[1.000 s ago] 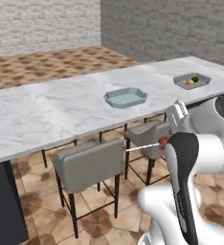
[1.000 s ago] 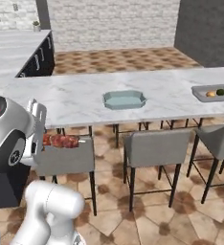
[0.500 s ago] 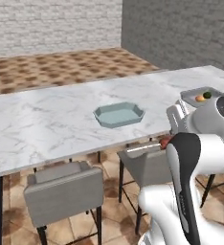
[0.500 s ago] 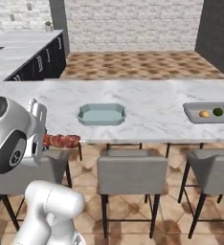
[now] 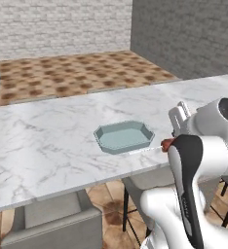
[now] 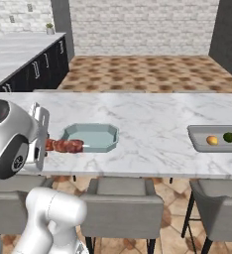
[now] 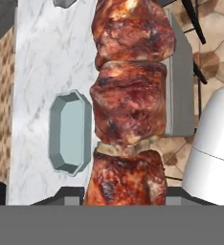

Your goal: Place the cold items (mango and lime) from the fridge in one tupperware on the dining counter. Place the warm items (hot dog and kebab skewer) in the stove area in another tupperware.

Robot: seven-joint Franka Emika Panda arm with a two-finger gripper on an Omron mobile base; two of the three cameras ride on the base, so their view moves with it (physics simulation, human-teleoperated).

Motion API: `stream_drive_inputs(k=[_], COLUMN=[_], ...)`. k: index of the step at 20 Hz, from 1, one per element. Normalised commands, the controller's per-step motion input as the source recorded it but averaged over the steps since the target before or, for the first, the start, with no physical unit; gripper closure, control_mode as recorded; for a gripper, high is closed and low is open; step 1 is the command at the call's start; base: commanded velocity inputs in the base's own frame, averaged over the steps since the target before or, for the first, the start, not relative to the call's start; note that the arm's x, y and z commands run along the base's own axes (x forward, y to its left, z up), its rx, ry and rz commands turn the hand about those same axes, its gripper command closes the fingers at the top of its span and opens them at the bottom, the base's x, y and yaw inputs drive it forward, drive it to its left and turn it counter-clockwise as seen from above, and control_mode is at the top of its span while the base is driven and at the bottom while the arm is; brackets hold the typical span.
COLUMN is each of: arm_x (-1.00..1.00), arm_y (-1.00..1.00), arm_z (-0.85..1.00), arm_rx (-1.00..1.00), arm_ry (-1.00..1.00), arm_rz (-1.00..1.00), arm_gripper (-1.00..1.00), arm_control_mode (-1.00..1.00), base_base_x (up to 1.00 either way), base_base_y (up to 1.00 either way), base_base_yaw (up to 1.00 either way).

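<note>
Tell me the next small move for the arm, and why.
Probably carry the kebab skewer forward over the empty tupperware before releasing: the gripper holds it just short of the rim, and the other tupperware already has the mango and lime.

The marble bench [image 6: 152,111] runs across just ahead of the end effector [image 6: 44,145]. An empty blue-grey tub [image 6: 90,137] lies on it, just beyond the end effector and near the bench's front edge. Well off to the end effector's right, a grey tub [image 6: 218,138] also lies on the bench, with a mango [image 6: 212,140] and a lime [image 6: 229,137] inside.
</note>
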Motion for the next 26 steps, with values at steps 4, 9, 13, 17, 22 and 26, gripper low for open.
stream_drive_inputs(k=[4,9,13,17,22,26], arm_x=[0.25,1.0,1.0,0.91,0.85,0.75], arm_y=[-0.01,-0.06,0.0,0.05,0.07,0.01], arm_z=[0.0,0.0,-0.12,-0.31,-0.42,-0.64], arm_rx=[0.07,0.31,0.07,0.0,-0.02,-0.21], arm_ry=[0.1,0.39,0.3,0.19,0.1,0.0], arm_rz=[0.01,0.09,0.03,0.0,0.0,0.0], arm_gripper=[1.0,1.0,1.0,1.0,1.0,1.0], arm_control_mode=[-1.0,-1.0,-1.0,-1.0,-1.0,-1.0], base_base_x=[0.75,0.0,0.0,0.0,0.0,0.0], base_base_y=[0.0,0.0,0.0,0.0,0.0,0.0], base_base_yaw=[0.0,0.0,0.0,0.0,0.0,0.0])
